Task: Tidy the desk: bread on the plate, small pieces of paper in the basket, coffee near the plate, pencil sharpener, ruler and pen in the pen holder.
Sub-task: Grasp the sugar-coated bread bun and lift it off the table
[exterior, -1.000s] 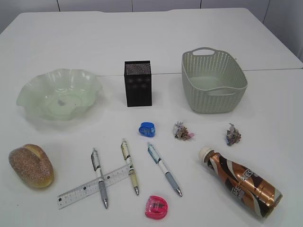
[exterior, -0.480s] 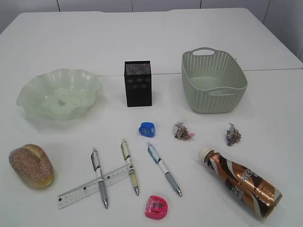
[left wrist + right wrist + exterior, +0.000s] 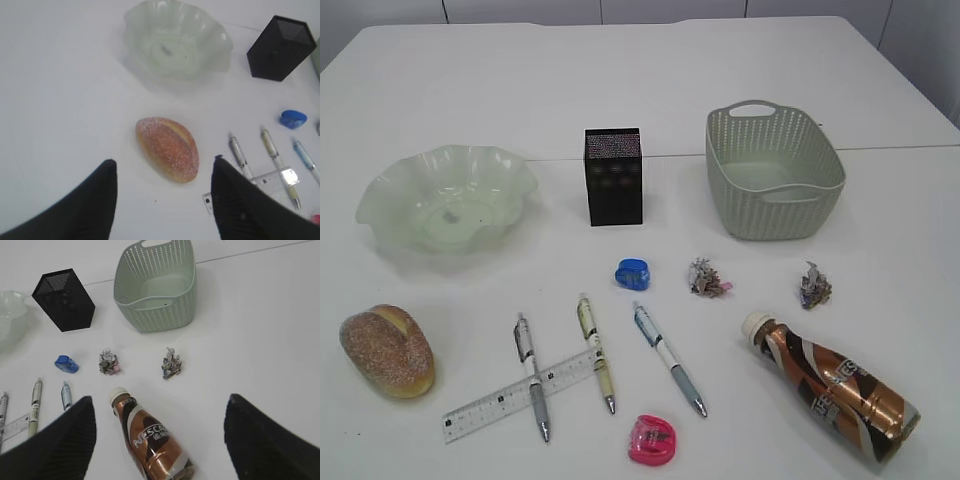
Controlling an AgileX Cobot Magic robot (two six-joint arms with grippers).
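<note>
Nothing moved vs earlier, left end effector partly open, right wide, left (image 3: 162, 200) above bread (image 3: 167, 148), right (image 3: 160, 440) above coffee (image 3: 152, 440)

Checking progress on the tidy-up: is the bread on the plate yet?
No, the bread lies on the table in front of the plate, which holds nothing.

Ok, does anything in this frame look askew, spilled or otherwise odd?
The coffee lies on its side at front right, cap still on, nothing spilled. The ruler lies slantwise, crossing two pens. The plate has a small dark speck in its middle; I cannot tell what it is. Nothing looks damaged.
</note>
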